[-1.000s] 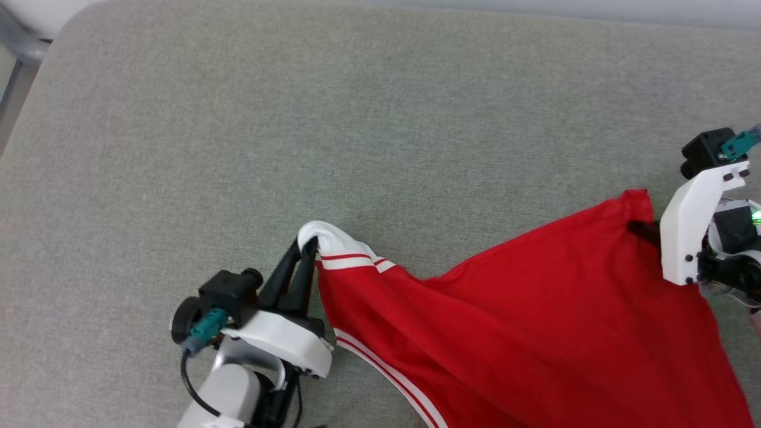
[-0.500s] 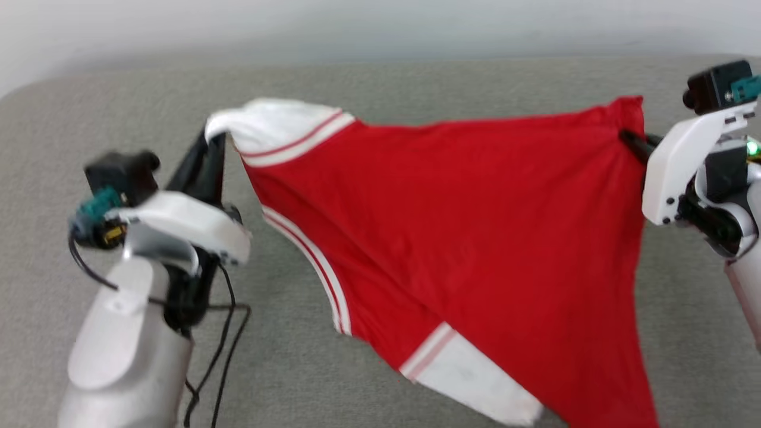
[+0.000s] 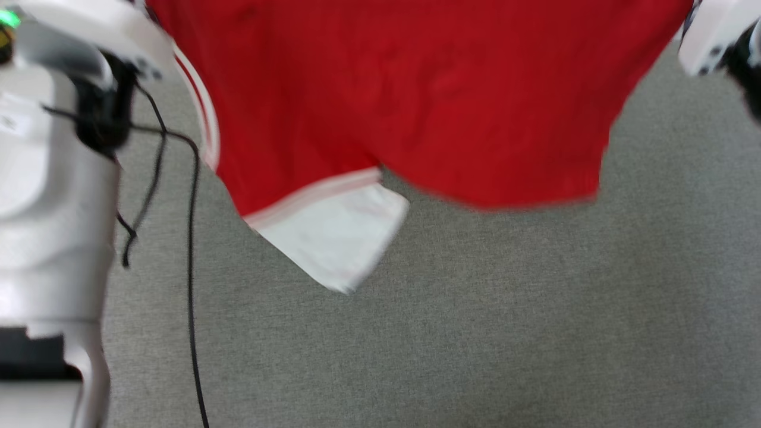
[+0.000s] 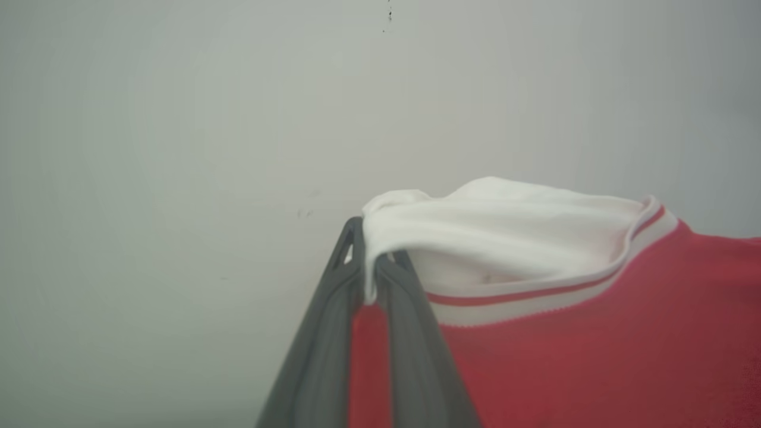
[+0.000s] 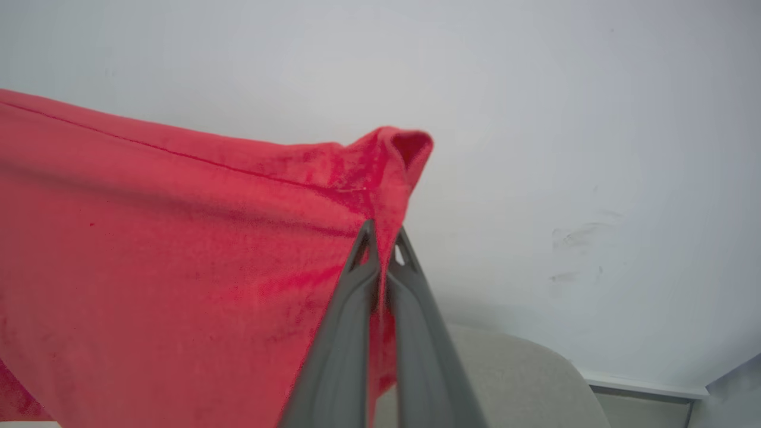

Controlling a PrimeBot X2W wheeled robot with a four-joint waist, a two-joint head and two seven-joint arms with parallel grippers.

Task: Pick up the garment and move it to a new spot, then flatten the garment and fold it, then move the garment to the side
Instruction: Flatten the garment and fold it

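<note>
Left wrist view: garment (image 4: 594,356) sleeve pinched in the left hand (image 4: 371,264).

Matt red cloth garment (image 3: 416,89)

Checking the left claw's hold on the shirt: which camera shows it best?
The left wrist view: close and sharp, the left claw is shut on the shirt's white sleeve. The head view shows the blurred shirt hanging, other sleeve dangling. The right wrist view shows the right claw on a red corner.
</note>
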